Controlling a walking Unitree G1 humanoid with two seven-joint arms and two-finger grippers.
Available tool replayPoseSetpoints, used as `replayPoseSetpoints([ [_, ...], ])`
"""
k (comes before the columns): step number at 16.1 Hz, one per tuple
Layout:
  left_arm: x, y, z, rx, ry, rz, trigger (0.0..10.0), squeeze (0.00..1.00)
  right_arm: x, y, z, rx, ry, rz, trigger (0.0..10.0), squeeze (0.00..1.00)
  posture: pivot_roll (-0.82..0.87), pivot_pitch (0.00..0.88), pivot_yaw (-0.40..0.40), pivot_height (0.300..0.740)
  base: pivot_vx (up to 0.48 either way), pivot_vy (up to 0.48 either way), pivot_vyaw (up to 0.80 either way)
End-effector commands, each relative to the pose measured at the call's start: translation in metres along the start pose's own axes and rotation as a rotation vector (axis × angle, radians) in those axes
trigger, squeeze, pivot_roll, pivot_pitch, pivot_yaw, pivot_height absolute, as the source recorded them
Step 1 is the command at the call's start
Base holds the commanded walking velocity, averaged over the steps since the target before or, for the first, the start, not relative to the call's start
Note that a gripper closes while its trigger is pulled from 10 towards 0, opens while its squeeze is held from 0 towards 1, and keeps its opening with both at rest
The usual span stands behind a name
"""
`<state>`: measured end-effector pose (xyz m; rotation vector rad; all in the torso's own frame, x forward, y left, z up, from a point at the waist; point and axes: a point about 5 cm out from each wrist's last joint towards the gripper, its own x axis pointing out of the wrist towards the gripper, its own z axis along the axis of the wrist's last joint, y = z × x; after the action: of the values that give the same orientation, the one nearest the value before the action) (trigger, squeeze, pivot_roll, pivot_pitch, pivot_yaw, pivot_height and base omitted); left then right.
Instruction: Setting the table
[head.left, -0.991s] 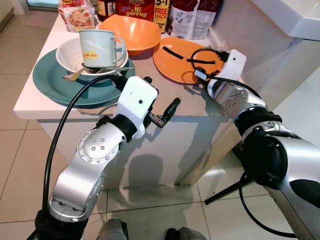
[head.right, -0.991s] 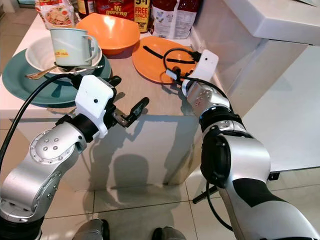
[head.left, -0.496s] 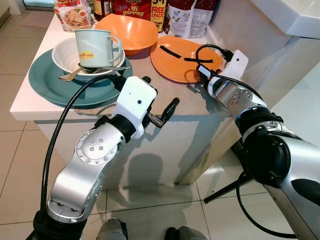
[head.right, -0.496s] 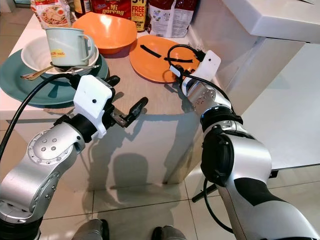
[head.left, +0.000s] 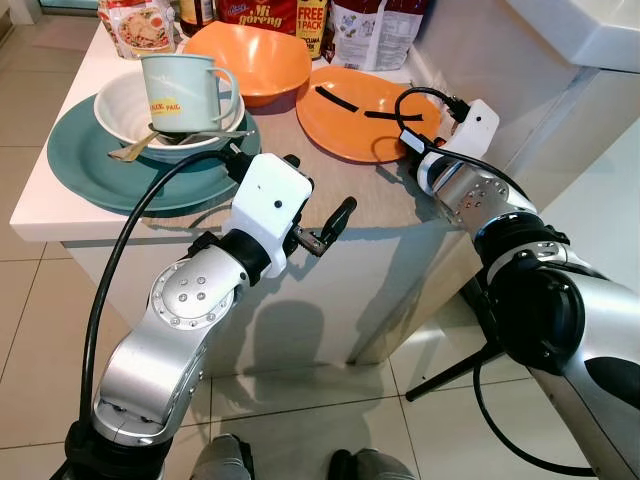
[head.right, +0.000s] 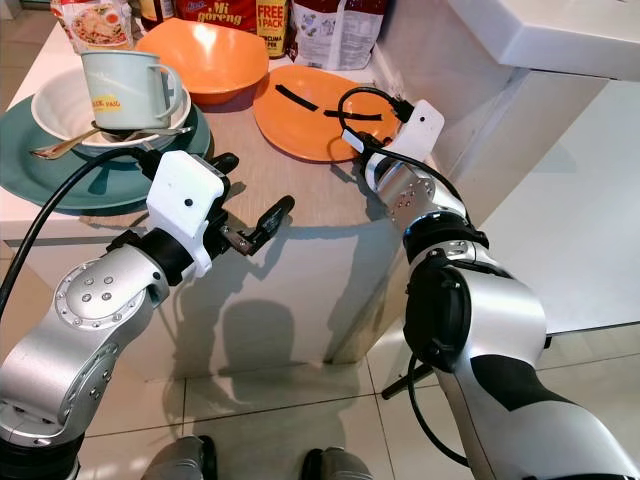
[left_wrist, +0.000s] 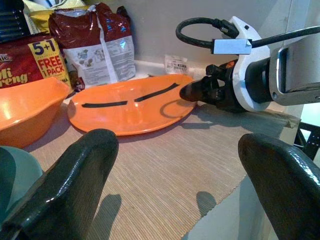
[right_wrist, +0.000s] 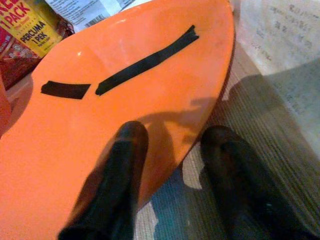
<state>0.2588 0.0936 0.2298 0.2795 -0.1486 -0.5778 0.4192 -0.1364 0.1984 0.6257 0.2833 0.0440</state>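
Wood-grain surface (head.left: 330, 190): upper half of the head view, white-edged, carrying all the dishes.
Teal plate (head.left: 80, 165): upper left of frame, near the surface's front edge; holds the white bowl.
Orange plate (head.left: 355, 118): upper centre, two black strips across it, flat on the surface.
Orange bowl (head.left: 255, 60): just behind and between the two plates.
White bowl (head.left: 120, 110): seated on the teal plate.
Pale green mug (head.left: 178, 92): standing in the white bowl, handle to the right.
Spoon (head.left: 150, 143): lying across the white bowl's rim.
Food packets (head.left: 275, 12): top edge of frame, behind the bowls.
Left hand (head.left: 318, 205): centre frame, at the surface's front edge, fingers spread wide, grasping nothing.
Right hand (right_wrist: 175, 150): at the orange plate's near rim, one finger (right_wrist: 120, 165) over the plate, the other on the surface beside it, rim between, released.
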Motion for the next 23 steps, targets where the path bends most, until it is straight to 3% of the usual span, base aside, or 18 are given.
replayPoseSetpoints([
  [1,-0.001,-0.003,0.003,0.000,-0.013,-0.009,10.0,0.00,-0.001,-0.003,0.002,-0.014,0.016,-0.017,0.0,0.00,0.16,0.155,-0.153,0.740,0.000,0.000,0.00],
  [18,0.004,-0.002,0.003,0.007,-0.025,-0.007,10.0,0.00,-0.003,-0.014,0.012,0.032,-0.011,-0.039,0.0,0.00,0.14,0.129,-0.143,0.740,0.000,0.000,0.00],
  [20,0.004,-0.003,0.003,0.005,-0.027,-0.011,10.0,0.00,-0.004,-0.018,0.012,0.111,0.006,-0.053,0.0,0.00,0.14,0.129,-0.142,0.740,0.000,0.000,0.00],
  [23,0.005,-0.004,0.004,0.004,-0.033,-0.012,10.0,0.00,-0.005,-0.020,0.014,0.157,0.031,-0.032,0.0,0.00,0.14,0.129,-0.141,0.740,0.000,0.000,0.00],
])
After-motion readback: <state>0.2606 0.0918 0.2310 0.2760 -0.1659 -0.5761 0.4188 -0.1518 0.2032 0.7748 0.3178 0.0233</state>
